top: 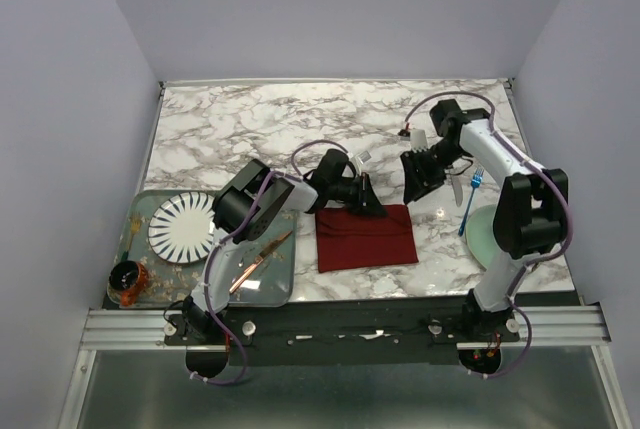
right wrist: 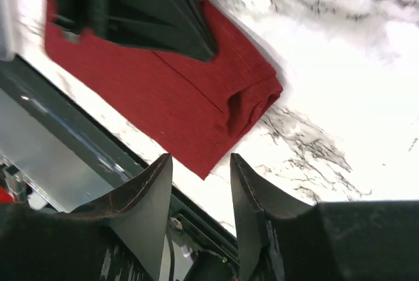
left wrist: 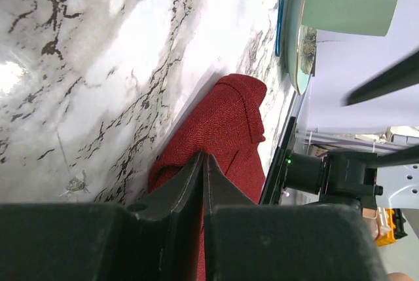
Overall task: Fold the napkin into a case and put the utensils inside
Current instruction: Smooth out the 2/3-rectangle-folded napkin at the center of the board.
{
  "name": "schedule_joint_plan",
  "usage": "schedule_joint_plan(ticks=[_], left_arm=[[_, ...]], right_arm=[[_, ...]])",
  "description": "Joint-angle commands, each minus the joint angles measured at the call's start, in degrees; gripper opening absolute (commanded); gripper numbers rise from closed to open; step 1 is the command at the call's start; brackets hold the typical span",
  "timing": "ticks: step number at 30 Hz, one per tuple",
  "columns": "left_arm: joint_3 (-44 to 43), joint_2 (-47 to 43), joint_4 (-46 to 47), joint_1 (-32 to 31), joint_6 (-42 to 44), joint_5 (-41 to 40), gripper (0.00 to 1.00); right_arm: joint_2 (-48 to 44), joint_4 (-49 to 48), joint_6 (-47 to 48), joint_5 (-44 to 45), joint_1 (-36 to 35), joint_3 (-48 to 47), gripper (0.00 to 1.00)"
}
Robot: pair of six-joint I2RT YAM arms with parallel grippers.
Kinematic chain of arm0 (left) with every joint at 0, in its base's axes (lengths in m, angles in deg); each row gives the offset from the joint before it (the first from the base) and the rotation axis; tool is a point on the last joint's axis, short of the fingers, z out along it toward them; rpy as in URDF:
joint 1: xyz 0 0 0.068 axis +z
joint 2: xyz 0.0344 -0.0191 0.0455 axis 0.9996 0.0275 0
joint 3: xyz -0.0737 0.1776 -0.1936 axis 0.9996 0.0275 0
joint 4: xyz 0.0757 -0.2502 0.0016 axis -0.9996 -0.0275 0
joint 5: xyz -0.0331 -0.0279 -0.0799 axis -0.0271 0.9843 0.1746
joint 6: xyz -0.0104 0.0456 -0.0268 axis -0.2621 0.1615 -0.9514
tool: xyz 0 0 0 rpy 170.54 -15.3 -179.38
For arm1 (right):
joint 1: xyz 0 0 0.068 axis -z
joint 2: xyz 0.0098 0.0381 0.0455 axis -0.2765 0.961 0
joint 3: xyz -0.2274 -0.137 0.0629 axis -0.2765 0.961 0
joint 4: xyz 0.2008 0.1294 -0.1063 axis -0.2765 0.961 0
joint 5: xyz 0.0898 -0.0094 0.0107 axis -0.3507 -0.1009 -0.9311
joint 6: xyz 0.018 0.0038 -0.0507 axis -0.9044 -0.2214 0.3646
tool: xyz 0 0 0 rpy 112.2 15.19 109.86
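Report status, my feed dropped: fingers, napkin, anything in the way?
Left fingers shut on napkin edge. Right fingers open, empty. Napkin folded; fork outside, to its right. Nothing blocking.

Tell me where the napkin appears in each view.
Top external: napkin, centre, slightly below the middle.
Left wrist: napkin, lower centre, beyond the left tool.
Right wrist: napkin, upper left, folded corner pointing right.
Shared landmark: the left tool, black, at the napkin's edge.

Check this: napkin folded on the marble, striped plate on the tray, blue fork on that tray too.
The fork is not on the tray: it lies on the marble at the right, beside the green plate. The top view shows it. The rest holds.
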Motion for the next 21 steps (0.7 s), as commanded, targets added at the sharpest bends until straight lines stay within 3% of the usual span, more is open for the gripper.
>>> schedule_joint_plan(ticks=[1, 8, 16, 21], left_arm=[[0.64, 1.96, -8.49, 0.13, 4.61, -4.04, 0.16], [0.11, 1.61, -10.51, 0.13, 6.81, -4.40, 0.16], [-0.50, 1.26, -12.00, 0.40, 9.09, -3.61, 0.19], [-1.12, -0.23, -12.98, 2.15, 11.99, -1.33, 0.29]], right_arm=[[0.56, 1.22, -0.60, -11.91, 1.10, -3.01, 0.49], [7.15, -4.06, -7.83, -22.12, 1.01, -1.79, 0.41], [13.04, -6.87, -8.35, -9.03, 2.76, 6.38, 0.33], [14.63, -7.05, -10.02, -6.04, 3.38, 6.22, 0.32]])
